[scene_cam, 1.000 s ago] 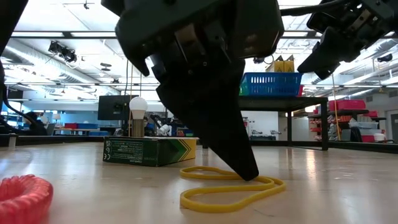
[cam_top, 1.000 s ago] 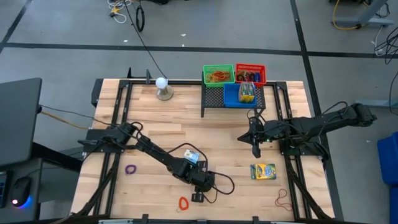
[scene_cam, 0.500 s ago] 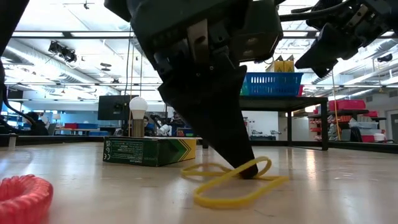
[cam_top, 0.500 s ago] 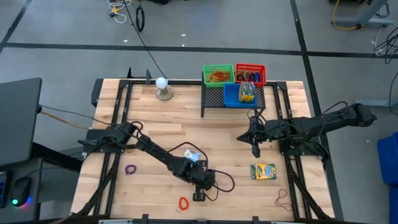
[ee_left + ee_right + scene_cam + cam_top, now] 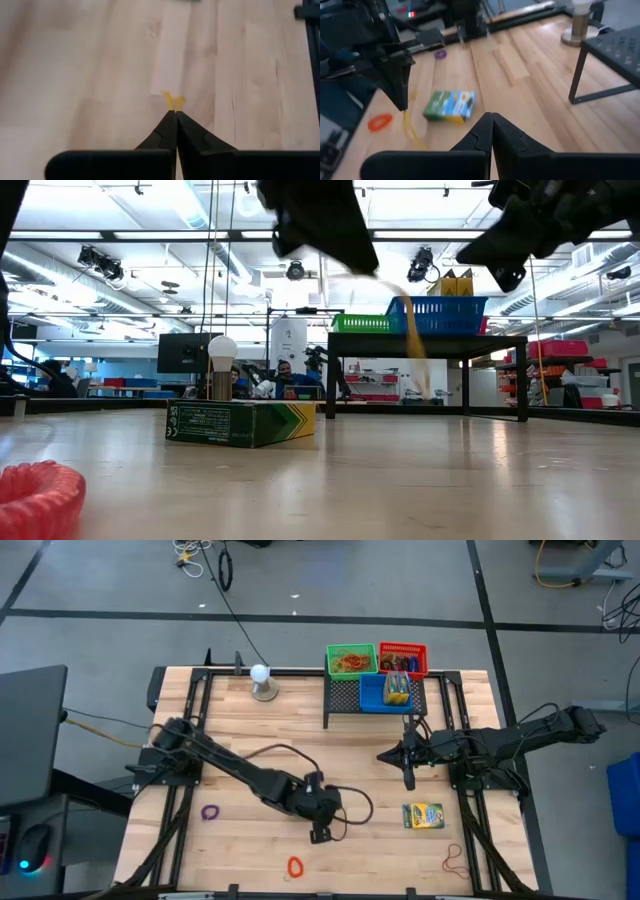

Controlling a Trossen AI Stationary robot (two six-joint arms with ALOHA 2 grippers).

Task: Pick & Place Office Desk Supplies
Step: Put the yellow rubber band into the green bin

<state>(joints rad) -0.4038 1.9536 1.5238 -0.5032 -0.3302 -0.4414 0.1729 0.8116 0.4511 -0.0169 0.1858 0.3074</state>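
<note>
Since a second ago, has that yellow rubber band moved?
Yes. The yellow rubber band has left the tabletop and now dangles from the shut left pincer, well above the green crayon box that stayed put.

Yellow rubber band (image 5: 413, 332) dangles above the table.

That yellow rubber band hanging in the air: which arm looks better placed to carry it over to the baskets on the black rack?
Probably the right. The left gripper is shut on the yellow rubber band, lifted off the table. The right gripper is shut and empty, nearer the black rack.
</note>
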